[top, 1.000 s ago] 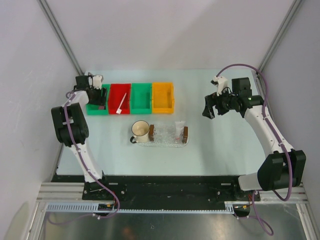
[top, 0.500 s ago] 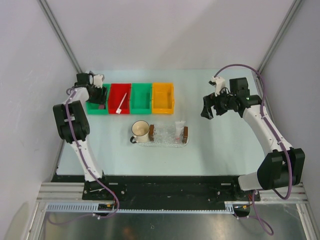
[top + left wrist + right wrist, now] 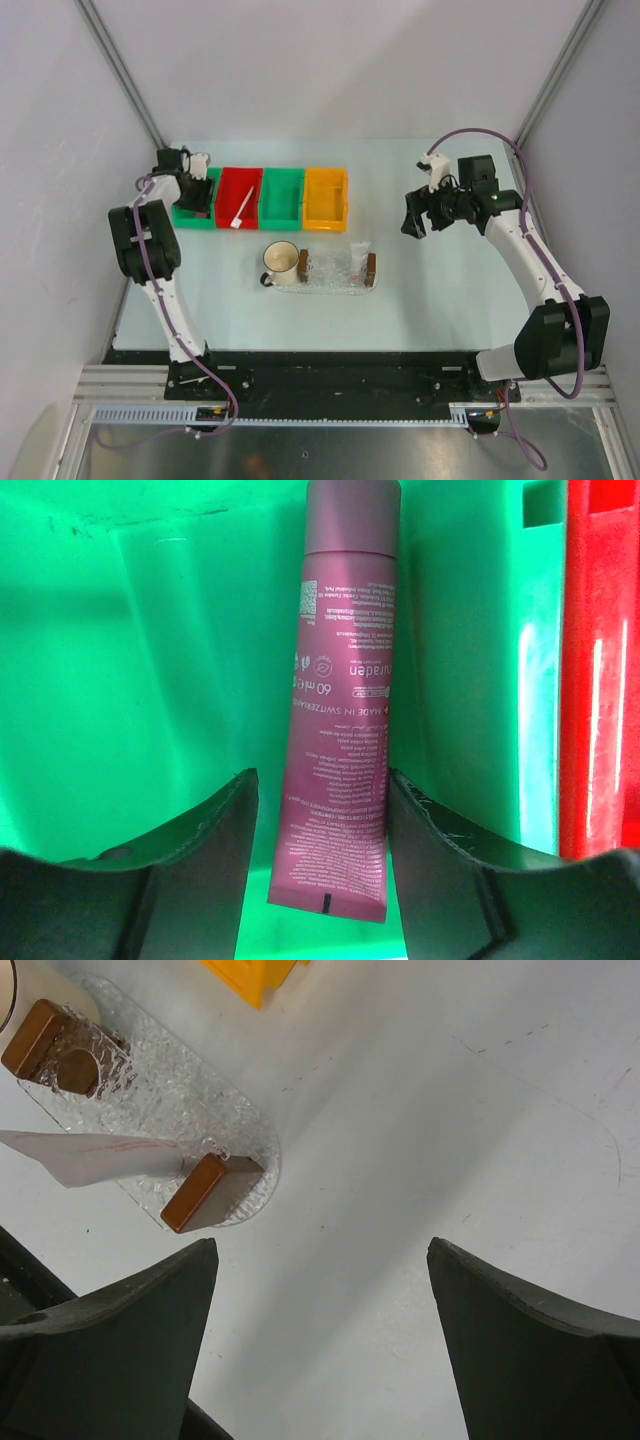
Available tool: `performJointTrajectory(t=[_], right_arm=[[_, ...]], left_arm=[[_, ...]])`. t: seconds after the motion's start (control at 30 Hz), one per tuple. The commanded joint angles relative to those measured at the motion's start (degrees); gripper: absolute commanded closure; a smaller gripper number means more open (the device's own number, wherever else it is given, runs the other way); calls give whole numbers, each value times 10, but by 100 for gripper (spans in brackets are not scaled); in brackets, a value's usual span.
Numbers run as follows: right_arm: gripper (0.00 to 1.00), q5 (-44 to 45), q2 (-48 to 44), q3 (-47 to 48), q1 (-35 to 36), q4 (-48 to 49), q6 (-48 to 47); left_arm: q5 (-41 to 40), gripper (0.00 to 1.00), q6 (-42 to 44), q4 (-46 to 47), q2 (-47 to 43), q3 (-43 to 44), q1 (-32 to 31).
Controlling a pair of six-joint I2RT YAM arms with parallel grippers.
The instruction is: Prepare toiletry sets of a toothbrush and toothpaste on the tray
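A dark pink toothpaste (image 3: 340,710) tube lies in the far-left green bin (image 3: 150,680). My left gripper (image 3: 322,780) is down in that bin (image 3: 203,190), jaws open astride the tube's flat end; the right finger touches it and the left stands a little off. A white toothbrush (image 3: 241,210) lies in the red bin (image 3: 240,196). The clear tray (image 3: 335,268) with brown end blocks (image 3: 205,1192) holds a pale pink tube (image 3: 358,256), also seen in the right wrist view (image 3: 90,1157). My right gripper (image 3: 415,222) is open and empty above bare table (image 3: 320,1250), right of the tray.
A second green bin (image 3: 281,195) and an orange bin (image 3: 326,195) stand in the row behind the tray. A cream mug (image 3: 281,262) stands against the tray's left end. The clear tray is oval and textured.
My left gripper has turned slightly over the far-left green bin. My right gripper has drifted a little to the left. Nothing else has moved.
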Motion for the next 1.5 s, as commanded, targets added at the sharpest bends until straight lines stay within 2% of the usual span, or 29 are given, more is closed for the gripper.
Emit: performJointTrajectory(t=[0.0, 0.27, 0.57, 1.47], right_arm=[[9, 5, -3, -1, 4, 16, 3], [9, 4, -5, -1, 3, 14, 2], [9, 1, -4, -2, 4, 11, 1], [9, -5, -1, -1, 4, 11, 0]], left_arm=[[-48, 47, 13, -36, 22, 7, -1], [-44, 68, 6, -36, 21, 6, -2], [-23, 100, -31, -36, -6, 10, -1], [3, 100, -33, -36, -78, 42, 7]])
